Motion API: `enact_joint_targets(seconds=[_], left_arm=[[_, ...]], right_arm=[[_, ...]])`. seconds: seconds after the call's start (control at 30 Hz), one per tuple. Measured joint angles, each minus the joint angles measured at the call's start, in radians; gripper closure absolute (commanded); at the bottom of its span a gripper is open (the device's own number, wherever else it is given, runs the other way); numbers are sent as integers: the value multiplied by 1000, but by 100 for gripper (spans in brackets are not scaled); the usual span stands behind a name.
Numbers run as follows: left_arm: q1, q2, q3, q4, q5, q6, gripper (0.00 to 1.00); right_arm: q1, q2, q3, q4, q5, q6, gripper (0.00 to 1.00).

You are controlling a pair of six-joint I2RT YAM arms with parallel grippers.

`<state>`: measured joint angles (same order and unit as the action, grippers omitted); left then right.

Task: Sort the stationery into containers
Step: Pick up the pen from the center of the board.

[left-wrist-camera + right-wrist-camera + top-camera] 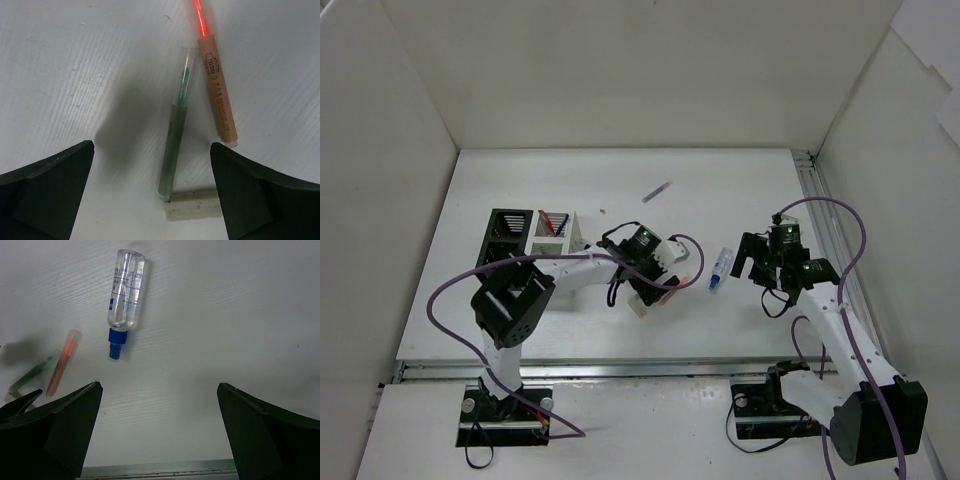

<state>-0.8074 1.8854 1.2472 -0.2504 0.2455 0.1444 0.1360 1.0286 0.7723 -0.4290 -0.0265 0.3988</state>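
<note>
My left gripper (pixel 655 288) is open and hovers low over a green pen (pixel 175 135), which lies between its jaws. An orange pen (pixel 216 90) with a red tip lies just right of it. A beige eraser (pixel 195 210) sits at the green pen's near end. My right gripper (pixel 760 262) is open and empty, just right of the clear tube with a blue cap (pixel 720 267). In the right wrist view the tube (pixel 125 295) lies ahead to the left, with the orange pen (pixel 61 367) and green pen (pixel 30 375) further left.
The black organiser (pixel 505 235) and the white organiser (pixel 552 232), which holds red and blue pens, stand side by side left of the left gripper. A grey pen (pixel 657 191) lies further back. A metal rail (pixel 810 200) runs along the table's right edge.
</note>
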Motion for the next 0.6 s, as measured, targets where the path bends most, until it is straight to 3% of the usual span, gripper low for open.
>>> enact_joint_targets(seconds=[0.27,0.47,0.6], left_arm=[[-29,63,57,3,-39,-2,39],[-31,90,87,23,-61,6,71],[-31,103,102,28,-70,16,98]], right_arm=[[-6,0,0,-2,0,-7,2],[-11,0,0,-2,0,-8,2],[-14,0,0,-2,0,-8,2]])
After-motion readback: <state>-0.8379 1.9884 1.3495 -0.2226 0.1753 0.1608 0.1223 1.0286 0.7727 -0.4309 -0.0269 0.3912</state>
